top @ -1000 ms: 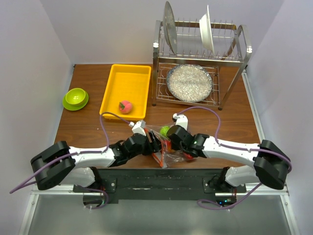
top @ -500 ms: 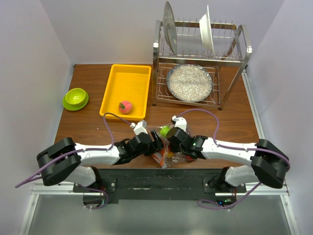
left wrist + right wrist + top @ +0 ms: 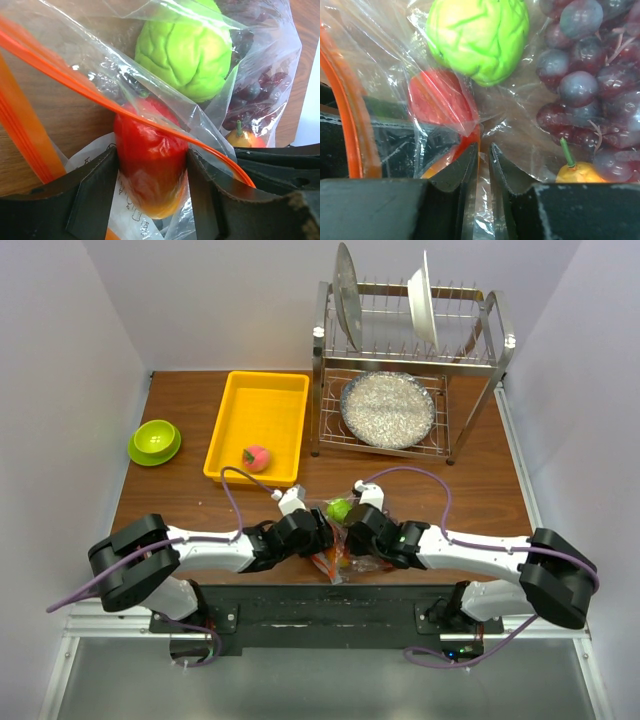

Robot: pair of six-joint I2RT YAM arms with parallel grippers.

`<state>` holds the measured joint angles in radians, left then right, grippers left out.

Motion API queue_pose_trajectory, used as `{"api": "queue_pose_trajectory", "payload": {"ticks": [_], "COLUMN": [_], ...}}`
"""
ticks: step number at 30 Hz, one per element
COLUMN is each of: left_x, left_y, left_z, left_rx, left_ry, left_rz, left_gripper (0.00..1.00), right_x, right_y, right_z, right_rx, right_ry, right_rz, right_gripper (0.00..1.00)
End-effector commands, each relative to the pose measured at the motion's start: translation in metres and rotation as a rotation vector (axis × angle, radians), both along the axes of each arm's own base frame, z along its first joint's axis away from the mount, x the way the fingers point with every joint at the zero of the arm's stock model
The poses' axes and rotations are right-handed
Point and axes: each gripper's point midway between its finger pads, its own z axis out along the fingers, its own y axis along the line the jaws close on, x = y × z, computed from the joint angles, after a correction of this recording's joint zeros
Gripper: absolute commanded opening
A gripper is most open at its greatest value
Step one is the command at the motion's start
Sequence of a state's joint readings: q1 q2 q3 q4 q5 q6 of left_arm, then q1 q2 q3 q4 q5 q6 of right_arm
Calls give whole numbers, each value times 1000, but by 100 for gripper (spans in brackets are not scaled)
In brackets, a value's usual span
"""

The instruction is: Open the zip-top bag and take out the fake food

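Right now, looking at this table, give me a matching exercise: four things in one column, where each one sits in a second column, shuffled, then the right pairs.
Things
1. pink peach
2. green fruit
3. lime-green bowl
4. white plate

Places
A. standing upright in the top of the dish rack
B. inside the yellow tray
C. inside the zip-top bag
D. on a lime-green plate at the far left of the table

Pairs: 1-B, 2-C, 3-D, 4-A
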<state>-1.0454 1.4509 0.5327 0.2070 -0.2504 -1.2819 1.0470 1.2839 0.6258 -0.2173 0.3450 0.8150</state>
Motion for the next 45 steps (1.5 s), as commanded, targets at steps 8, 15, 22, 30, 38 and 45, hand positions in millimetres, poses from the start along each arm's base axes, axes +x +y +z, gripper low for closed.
{"api": "queue_pose_trajectory", "payload": {"ticks": [8,15,22,30,38,45], "left_x": [8,8,11,13,4,-5], "left_y": [6,19,21,21,52,90], "left_z": [-13,-8,-6,26,38,56], "left_rx": [162,190,238,228,268,239], "left_ry": [-51,-74,-106,-191,-171,-139], "left_rz": [-32,-13,-46,-98,-151,-103], "left_gripper": [67,72,62,33,17,16], "right_x": [-9,-11,-15,-14,-11,-9], "right_y": [-15,-35,-39,-37,-31,-28], "right_z": [-23,-21,-24,-18,-5,1], "right_rx": [-53,-80,-68,-49,-29,-17], "right_ry": [41,26,34,25,5,-8], "right_rz": [-30,-73,-78,-76,-61,-48], "right_gripper": [13,13,13,13,13,14]}}
